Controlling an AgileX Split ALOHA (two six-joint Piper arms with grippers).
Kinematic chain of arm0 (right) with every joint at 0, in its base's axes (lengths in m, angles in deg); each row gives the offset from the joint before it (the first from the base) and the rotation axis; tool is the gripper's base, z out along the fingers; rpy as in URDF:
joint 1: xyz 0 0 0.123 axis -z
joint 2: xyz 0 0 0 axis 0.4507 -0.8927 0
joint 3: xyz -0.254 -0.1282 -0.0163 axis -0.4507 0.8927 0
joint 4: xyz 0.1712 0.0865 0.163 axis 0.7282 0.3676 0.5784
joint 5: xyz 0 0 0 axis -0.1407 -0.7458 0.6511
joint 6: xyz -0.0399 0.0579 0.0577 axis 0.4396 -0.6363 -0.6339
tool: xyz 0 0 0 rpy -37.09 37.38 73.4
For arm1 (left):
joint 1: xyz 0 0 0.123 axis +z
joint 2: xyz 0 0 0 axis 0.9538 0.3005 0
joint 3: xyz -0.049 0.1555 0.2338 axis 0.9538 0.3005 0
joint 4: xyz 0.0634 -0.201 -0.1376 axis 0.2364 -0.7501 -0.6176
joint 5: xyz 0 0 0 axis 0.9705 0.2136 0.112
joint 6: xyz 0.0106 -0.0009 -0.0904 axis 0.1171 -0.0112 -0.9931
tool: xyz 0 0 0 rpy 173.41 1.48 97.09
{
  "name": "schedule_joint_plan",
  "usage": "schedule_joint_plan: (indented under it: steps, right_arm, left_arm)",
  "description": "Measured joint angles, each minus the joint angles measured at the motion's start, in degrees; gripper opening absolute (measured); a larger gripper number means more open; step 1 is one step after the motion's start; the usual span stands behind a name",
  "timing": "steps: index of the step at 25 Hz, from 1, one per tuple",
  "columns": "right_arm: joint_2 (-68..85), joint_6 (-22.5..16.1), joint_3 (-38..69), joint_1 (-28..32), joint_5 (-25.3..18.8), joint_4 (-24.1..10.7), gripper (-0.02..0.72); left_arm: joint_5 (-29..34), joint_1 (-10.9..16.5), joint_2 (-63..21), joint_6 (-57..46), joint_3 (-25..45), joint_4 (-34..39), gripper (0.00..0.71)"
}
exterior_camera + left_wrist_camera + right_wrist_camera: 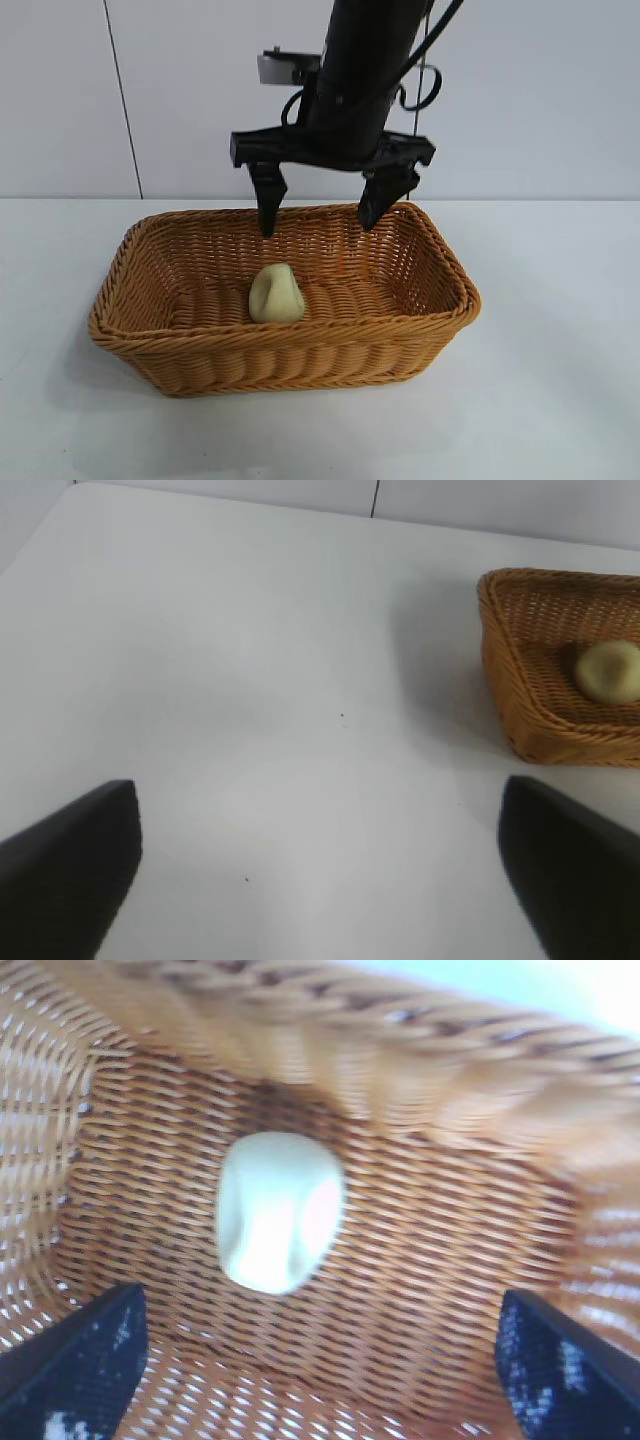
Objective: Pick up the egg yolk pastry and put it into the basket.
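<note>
On the middle and far part of the white table (560, 400) sits the basket (300, 365), a woven orange-brown rectangle with flared sides and a braided rim. Inside it, on the woven floor a little left of the middle in the exterior view, lies the egg yolk pastry (275, 293), a pale cream-yellow lump that rests free of any grip. It touches only the basket's floor and stands apart from the side walls.

Above the far part of the basket hangs the right end effector (318, 208), pointing steeply down. Its two black fingers (267, 200) are spread wide and hold nothing; their tips are level with the far rim and well above the pastry. In the right wrist view the pastry (280, 1210) lies between the two spread fingers (85, 1360) and clear of both, with wicker all around it.

The left end effector (320, 870) is off to one side of the basket, over bare table, its fingers also wide apart and empty. From its wrist view the basket (520, 700) is well away, with the pastry (608, 672) visible inside.

Behind the table stands a plain pale wall (60, 100).
</note>
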Motion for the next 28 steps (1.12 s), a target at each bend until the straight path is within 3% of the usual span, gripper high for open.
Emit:
schedule_joint_plan:
  steps: [16, 23, 28]
  right_arm:
    - [-0.1, 4.5, -0.7, 26.3, -0.3, 0.1, 0.663]
    - [0.1, 7.1, 0.4, 29.5, -0.3, 1.8, 0.662]
    - [3.9, 8.5, 8.0, 29.5, -0.2, 3.5, 0.662]
  left_arm:
    - [0.0, 0.0, 0.0, 0.0, 0.0, 0.0, 0.695]
    - [0.0, 0.0, 0.0, 0.0, 0.0, 0.0, 0.695]
    - [0.0, 0.0, 0.0, 0.0, 0.0, 0.0, 0.695]
